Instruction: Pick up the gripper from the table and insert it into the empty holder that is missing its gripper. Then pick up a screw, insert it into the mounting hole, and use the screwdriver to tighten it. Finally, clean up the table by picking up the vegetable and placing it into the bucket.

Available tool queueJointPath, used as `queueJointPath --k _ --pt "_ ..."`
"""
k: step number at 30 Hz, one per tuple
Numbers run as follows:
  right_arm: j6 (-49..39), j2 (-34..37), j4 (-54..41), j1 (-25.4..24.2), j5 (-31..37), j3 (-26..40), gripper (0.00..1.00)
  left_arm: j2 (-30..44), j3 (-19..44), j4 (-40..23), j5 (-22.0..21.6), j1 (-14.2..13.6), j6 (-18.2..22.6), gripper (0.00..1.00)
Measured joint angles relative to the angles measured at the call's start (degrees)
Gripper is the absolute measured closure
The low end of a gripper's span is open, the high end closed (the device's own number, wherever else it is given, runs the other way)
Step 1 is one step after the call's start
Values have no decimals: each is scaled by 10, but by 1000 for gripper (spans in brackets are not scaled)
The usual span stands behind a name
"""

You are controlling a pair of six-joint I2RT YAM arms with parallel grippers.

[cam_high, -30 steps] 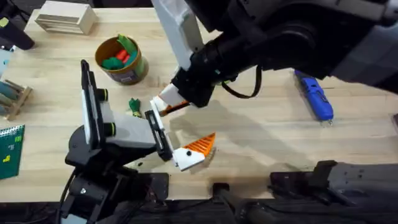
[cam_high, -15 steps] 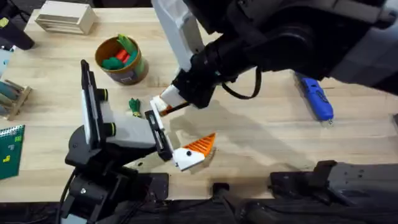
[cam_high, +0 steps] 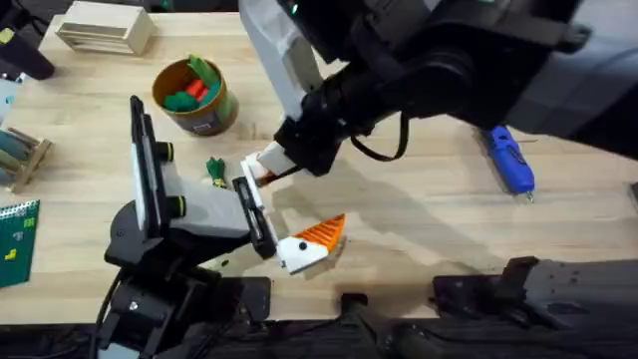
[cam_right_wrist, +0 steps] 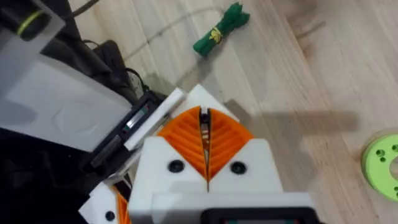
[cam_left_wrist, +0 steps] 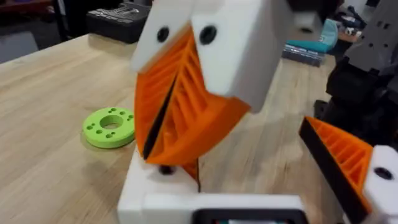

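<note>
My right gripper (cam_high: 265, 166) reaches across the middle and is shut on the screw. It holds the screw right at the mounting hole in the holder (cam_left_wrist: 163, 193), the white finger of my left gripper (cam_high: 284, 214). The left gripper is open, and both its fingers carry an orange tip (cam_high: 321, 233). In the right wrist view the holder (cam_right_wrist: 186, 94) sits just beyond my shut pads (cam_right_wrist: 221, 140). The vegetable (cam_high: 215, 170) lies left of the grippers. The lime-green disc lies on the wood. The screwdriver (cam_high: 508, 156) is far right. The bucket (cam_high: 195, 96) stands back left. The screw is between my right gripper's pads.
A pale wooden box (cam_high: 105, 28) sits at the back left corner. A small wooden rack (cam_high: 20, 155) and a green card (cam_high: 15, 239) lie along the left edge. The bucket holds green and red toys. Bare wood stretches between the grippers and the screwdriver.
The right arm has shifted slightly to the left with the screw still at the mounting hole. The left arm has not moved.
</note>
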Motion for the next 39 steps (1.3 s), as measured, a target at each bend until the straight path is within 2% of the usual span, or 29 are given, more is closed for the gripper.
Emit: queueJointPath --k 17,18,20,22,23,27,29,30,36,37,39 --pt "0 3 1 0 0 0 979 1 0 0 -1 0 -5 14" --pt "1 3 0 0 -1 0 864 1 0 0 -1 0 -5 13" --pt "0 3 0 0 -4 0 573 1 0 0 -1 0 -5 14" --pt "-4 3 1 1 -6 0 378 1 0 0 -1 0 -6 14" --pt "-3 3 -2 -7 0 0 139 1 0 0 -2 0 -5 13" --pt "-3 0 -4 -23 0 0 122 1 0 1 -2 0 -2 14" --pt "6 -29 -6 -58 0 0 121 1 0 1 -2 0 -2 14" --pt "13 -67 -16 -94 0 0 120 1 0 1 -2 0 -1 14" --pt "18 -138 -72 -149 0 0 117 1 0 1 -2 0 0 14" --pt "17 -162 -114 -168 0 0 117 1 0 1 -2 0 1 14" --pt "15 -189 -132 -182 -8 -15 116 1 0 1 -2 0 2 14"
